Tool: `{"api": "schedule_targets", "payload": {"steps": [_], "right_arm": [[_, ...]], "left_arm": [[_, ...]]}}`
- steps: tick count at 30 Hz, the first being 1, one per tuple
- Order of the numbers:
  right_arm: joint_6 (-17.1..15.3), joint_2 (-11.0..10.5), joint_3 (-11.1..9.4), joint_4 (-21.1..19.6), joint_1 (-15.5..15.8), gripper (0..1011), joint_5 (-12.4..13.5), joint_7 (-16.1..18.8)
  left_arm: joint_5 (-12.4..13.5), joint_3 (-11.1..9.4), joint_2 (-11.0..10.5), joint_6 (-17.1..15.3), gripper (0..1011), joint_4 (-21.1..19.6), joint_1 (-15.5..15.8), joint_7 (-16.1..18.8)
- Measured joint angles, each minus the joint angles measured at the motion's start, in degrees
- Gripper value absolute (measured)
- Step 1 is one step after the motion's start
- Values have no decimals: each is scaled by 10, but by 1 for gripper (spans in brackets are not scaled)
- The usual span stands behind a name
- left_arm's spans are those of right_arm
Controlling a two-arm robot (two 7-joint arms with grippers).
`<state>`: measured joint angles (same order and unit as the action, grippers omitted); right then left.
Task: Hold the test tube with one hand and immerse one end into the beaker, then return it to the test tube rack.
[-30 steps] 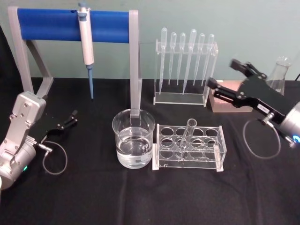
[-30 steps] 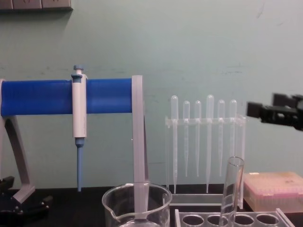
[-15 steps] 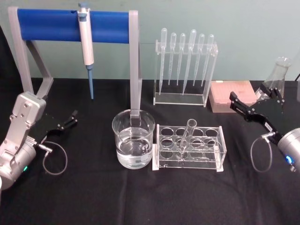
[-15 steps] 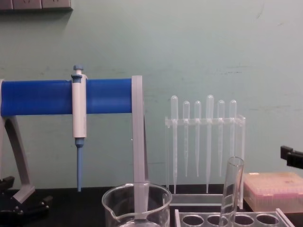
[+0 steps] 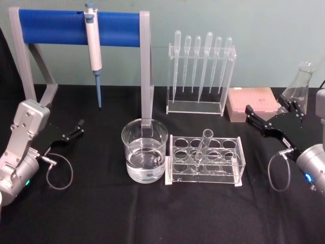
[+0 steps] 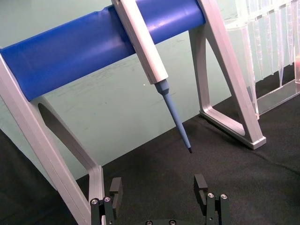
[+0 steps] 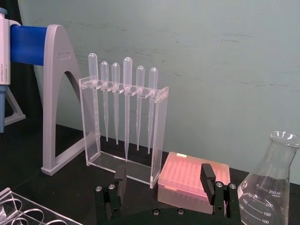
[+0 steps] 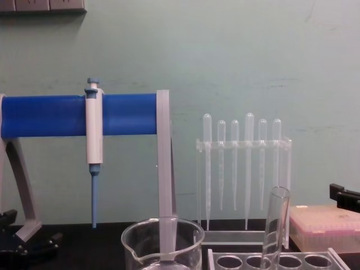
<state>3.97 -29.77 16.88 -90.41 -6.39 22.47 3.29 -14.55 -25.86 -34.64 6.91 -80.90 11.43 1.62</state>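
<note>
While you look down from the head view, the test tube (image 5: pixel 202 149) stands tilted in the clear rack (image 5: pixel 205 160), just right of the beaker (image 5: pixel 144 156); your right gripper (image 5: pixel 271 118) hovers well right of it, jaws apart, and your left gripper (image 5: pixel 76 128) rests at the left, empty. Your left wrist view shows its fingers (image 6: pixel 116 188) spread under the pipettor (image 6: pixel 154 70). Your right wrist view shows fingers (image 7: pixel 207 177) apart before the pink box (image 7: pixel 187 180). Your chest view shows the tube leaning beside the beaker.
</note>
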Motion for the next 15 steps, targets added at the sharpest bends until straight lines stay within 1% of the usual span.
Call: {"api": "schedule_targets", "payload": {"steps": [15], "right_arm": [[0,0,-1,-1,1,1000,1,-3]], "left_arm": [[0,0,0,0,1000,0,0,0]]}}
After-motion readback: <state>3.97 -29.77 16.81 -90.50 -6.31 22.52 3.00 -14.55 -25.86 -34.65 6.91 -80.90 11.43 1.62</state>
